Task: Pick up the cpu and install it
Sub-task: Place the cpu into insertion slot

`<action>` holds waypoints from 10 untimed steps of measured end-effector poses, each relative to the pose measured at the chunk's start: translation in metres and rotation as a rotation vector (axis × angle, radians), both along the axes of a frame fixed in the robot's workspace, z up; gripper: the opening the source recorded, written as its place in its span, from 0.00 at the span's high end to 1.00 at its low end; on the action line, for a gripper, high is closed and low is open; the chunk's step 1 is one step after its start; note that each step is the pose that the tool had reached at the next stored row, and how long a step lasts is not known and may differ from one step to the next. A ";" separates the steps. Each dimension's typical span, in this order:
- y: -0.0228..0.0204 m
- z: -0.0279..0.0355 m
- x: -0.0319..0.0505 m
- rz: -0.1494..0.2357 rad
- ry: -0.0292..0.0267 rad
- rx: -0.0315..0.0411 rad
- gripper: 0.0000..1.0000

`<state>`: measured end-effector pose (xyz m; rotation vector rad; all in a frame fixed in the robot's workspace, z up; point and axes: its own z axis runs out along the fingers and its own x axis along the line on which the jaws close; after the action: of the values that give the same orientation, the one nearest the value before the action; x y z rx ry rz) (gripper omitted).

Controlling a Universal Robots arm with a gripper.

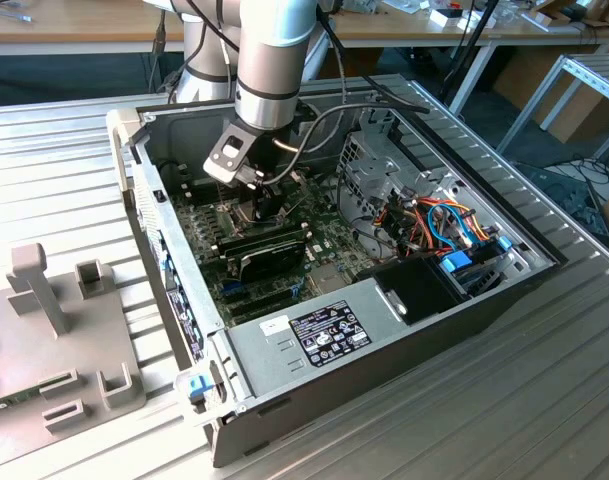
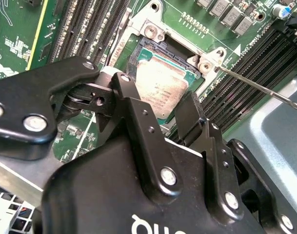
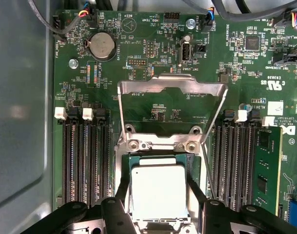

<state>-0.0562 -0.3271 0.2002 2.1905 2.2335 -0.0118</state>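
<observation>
- Fingers (image 3: 123,192) set narrow, pressed against two opposite edges of the cpu (image 3: 158,195), which lies flat between them in the socket (image 2: 141,51).
- First wrist view: hinged frame (image 3: 170,105) stands open just beyond the fingertips.
- Exterior view: arm (image 1: 269,60) reaches into the computer case (image 1: 384,330) on the slatted surface (image 1: 544,400).

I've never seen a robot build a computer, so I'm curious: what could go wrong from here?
1. The gripper is right over the cpu at its place on the motherboard; if the chip is slightly tilted or off-square, pressing might damage both.
2. The hinged metal frame stands open close beside; the gripper might knock it.
</observation>
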 end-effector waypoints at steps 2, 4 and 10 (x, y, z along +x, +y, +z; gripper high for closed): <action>0.0000 0.0000 0.0000 0.000 0.0000 0.0000 0.44; 0.0000 0.0000 0.0000 0.000 0.0000 0.0000 0.44; 0.0002 -0.0002 0.0001 0.000 -0.0003 0.0006 0.43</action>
<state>-0.0561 -0.3270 0.2000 2.1910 2.2333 -0.0107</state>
